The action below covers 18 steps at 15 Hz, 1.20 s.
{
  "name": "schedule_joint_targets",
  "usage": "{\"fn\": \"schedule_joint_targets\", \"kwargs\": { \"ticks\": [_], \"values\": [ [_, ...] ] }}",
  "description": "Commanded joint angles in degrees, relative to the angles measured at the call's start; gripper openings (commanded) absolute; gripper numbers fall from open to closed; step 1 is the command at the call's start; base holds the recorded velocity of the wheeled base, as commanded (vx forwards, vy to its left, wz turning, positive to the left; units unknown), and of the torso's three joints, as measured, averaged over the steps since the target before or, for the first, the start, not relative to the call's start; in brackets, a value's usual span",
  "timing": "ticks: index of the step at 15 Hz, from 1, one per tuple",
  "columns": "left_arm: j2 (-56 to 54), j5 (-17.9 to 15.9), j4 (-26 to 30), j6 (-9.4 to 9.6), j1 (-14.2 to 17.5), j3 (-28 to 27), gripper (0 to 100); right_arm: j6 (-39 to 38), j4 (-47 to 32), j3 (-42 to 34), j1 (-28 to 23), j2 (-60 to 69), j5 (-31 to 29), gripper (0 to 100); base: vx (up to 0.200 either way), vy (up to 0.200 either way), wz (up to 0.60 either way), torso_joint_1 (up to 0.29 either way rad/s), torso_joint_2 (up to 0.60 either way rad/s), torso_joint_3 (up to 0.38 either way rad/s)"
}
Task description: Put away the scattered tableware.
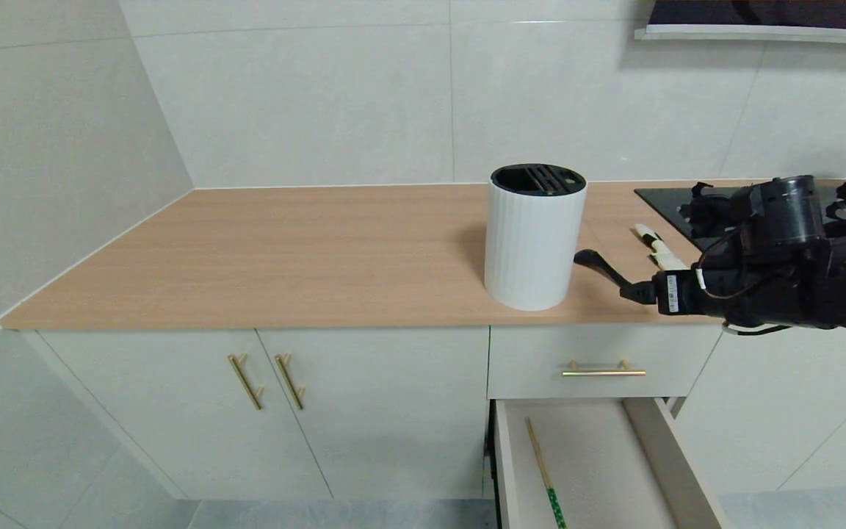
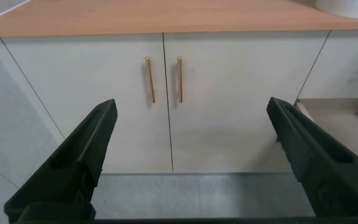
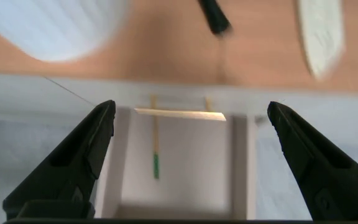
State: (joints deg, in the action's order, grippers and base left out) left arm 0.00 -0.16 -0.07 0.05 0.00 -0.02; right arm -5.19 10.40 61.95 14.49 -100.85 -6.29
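Down in the open drawer lies one chopstick with a green tip, lengthwise near the left wall. The left gripper hangs low before the cabinet doors, jaws wide and empty. Above the drawer, at the counter's front edge, the right gripper is spread wide, holding nothing. Just beyond it a black-handled utensil lies on the counter, with a white-bladed knife near it to the right. A white ribbed holder stands upright left of both.
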Motion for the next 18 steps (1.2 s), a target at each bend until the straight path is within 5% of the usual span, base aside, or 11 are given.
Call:
{"fn": "schedule_joint_targets", "kwargs": {
  "ticks": [1,9,18],
  "values": [
    [0.0,-0.02,-0.01,-0.05,0.0,0.02,100,2.29,3.66,1.24,-2.28,-3.56,4.09,100,0.0,0.0,0.0,0.0,0.0,0.0],
    [0.0,-0.02,-0.01,-0.05,0.0,0.02,100,5.98,5.69,14.34,-6.85,-14.55,12.53,100,0.0,0.0,0.0,0.0,0.0,0.0],
    [0.0,-0.02,-0.01,-0.05,0.0,0.02,100,8.36,16.14,16.09,-7.9,-24.92,15.34,100,0.0,0.0,0.0,0.0,0.0,0.0]
  ]
}}
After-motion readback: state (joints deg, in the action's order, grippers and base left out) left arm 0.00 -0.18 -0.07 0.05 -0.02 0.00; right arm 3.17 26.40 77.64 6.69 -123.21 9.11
